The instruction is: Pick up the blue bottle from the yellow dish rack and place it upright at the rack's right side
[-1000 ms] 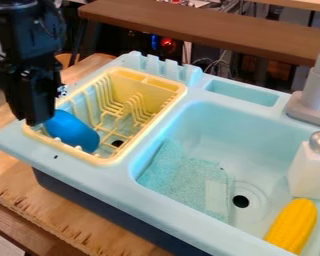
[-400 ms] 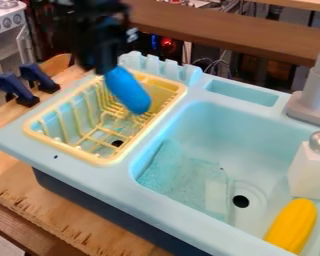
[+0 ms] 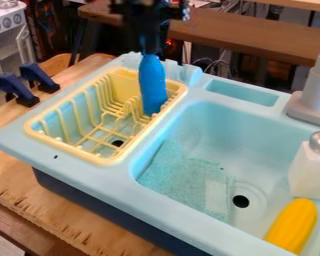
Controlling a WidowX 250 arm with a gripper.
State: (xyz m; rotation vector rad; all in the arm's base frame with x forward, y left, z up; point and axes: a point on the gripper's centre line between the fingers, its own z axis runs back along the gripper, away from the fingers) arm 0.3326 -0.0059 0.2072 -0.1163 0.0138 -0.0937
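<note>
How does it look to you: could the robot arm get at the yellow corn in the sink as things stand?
Probably not: its gripper holds the blue object, so it seems to lack a free grip. From above, the corn looks uncovered, though the white bottle stands close beside it.

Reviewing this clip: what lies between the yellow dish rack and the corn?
In the camera view, the pale blue sink divider, a teal cloth and the drain hole lie between rack and corn.
</note>
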